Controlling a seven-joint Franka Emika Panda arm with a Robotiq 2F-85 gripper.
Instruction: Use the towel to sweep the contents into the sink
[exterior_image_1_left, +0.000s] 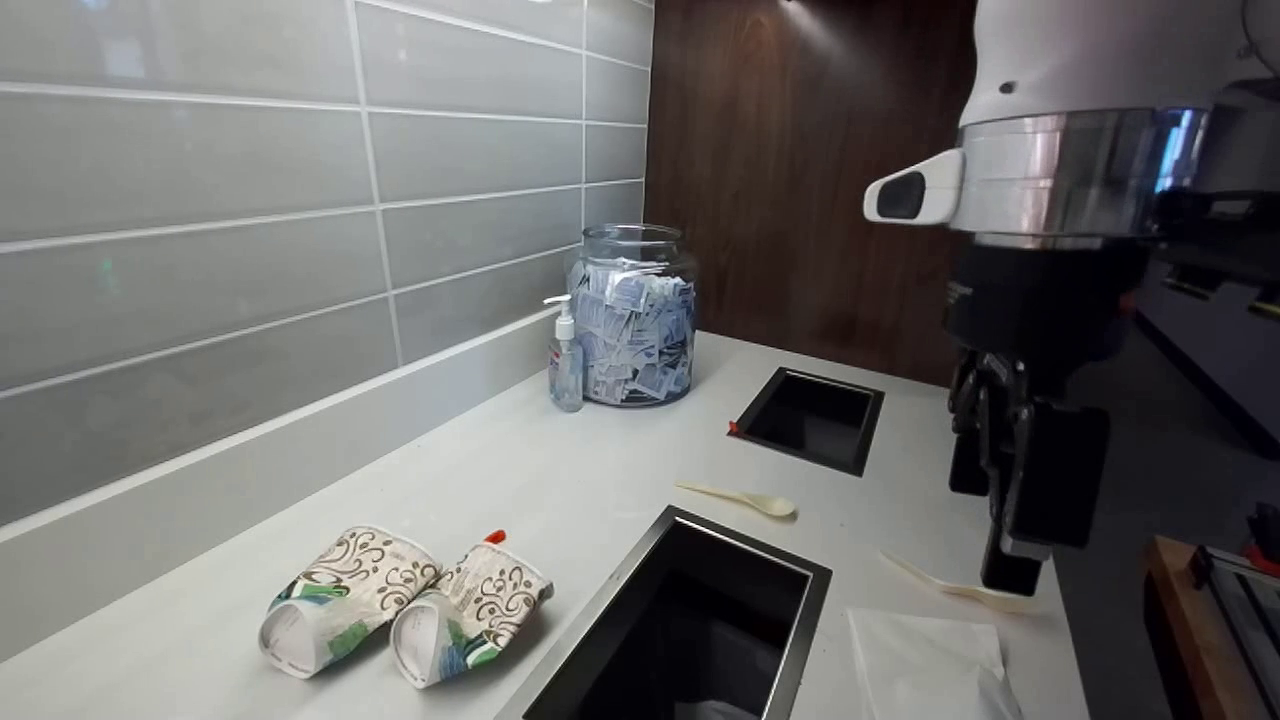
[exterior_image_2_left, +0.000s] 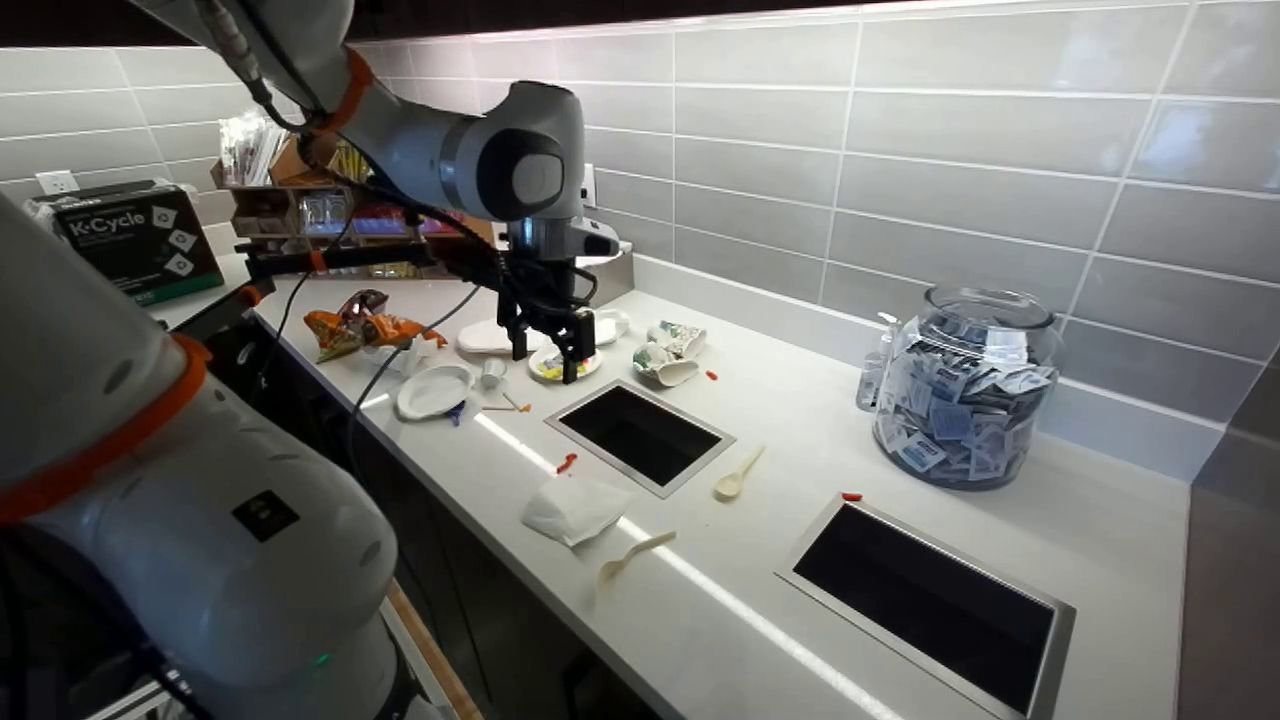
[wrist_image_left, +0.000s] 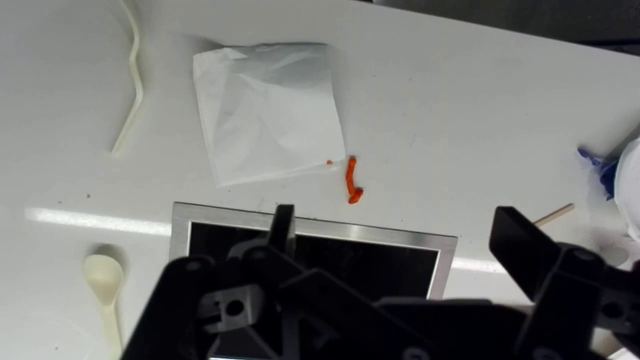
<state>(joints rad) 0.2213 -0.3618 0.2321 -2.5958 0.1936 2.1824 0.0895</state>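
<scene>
The towel (wrist_image_left: 272, 110) is a thin, whitish, roughly square cloth lying flat with creases on the pale counter. It also shows in both exterior views (exterior_image_1_left: 925, 665) (exterior_image_2_left: 577, 508). Beside it is the sink, a dark rectangular opening with a metal rim (wrist_image_left: 350, 231) (exterior_image_2_left: 697, 465). A thin red-orange scrap (wrist_image_left: 350, 177) (exterior_image_2_left: 567, 463) lies by the towel's corner. Two pale spoons (wrist_image_left: 104, 280) (exterior_image_2_left: 615, 567) lie on the counter. My gripper (wrist_image_left: 395, 215) (exterior_image_2_left: 545, 358) is open, with nothing between its fingers, above the counter and apart from the towel.
Two crumpled patterned paper cups (exterior_image_1_left: 350, 600) (exterior_image_1_left: 475, 612) lie beside the sink. Another opening (exterior_image_2_left: 930, 600) lies further along. A glass jar (exterior_image_2_left: 965, 390) and pump bottle (exterior_image_1_left: 566, 365) stand by the wall. Plates (exterior_image_2_left: 435, 391), a blue scrap (wrist_image_left: 607, 177) and orange wrappers (exterior_image_2_left: 370, 328) lie at the other end.
</scene>
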